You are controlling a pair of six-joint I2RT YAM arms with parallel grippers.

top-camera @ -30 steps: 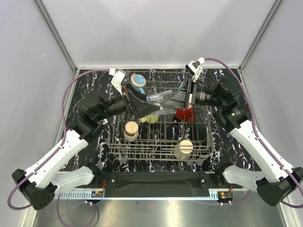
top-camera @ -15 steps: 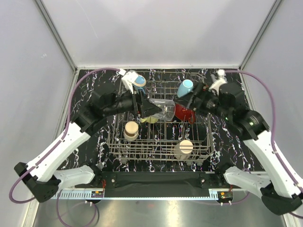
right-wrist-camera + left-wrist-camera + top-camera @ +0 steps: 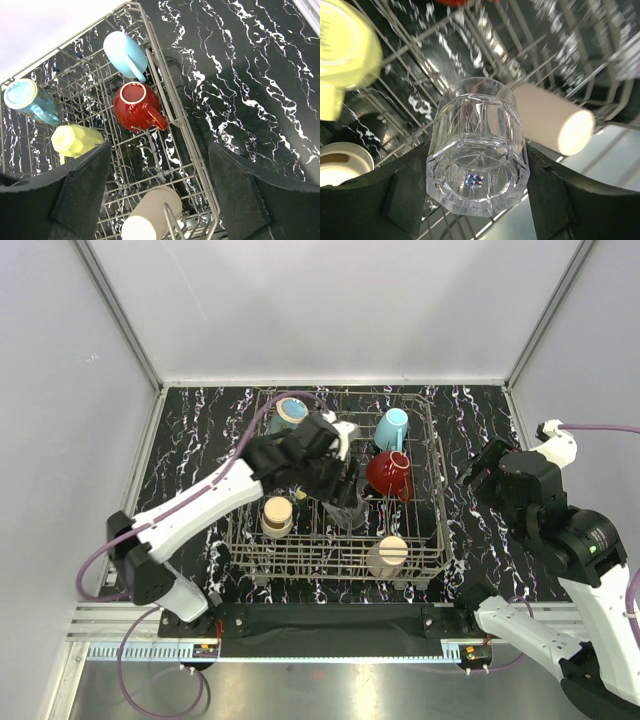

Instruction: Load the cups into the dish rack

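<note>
My left gripper (image 3: pixel 477 167) is shut on a small clear glass (image 3: pixel 479 145), one black finger on each side, held low over the middle of the grey wire dish rack (image 3: pixel 320 558). In the top view this gripper (image 3: pixel 347 494) reaches in from the left. Lying in the rack are a red mug (image 3: pixel 136 106), two light blue mugs (image 3: pixel 125 54) (image 3: pixel 31 101), a yellow-green mug (image 3: pixel 75 140) and two cream cups (image 3: pixel 277 515) (image 3: pixel 388 555). My right gripper (image 3: pixel 159 155) hangs open and empty above the rack's right edge, off to the right (image 3: pixel 474 474).
The rack stands on a black marbled tabletop (image 3: pixel 480 420), with bare top to its right and left. White walls close in the back and sides. Upright tines (image 3: pixel 150 155) stick up between the cups.
My right gripper let go of the glass, opened and pulled back to the right, off the rack. The left arm carried the glass from the rack's back toward its middle and lower.
</note>
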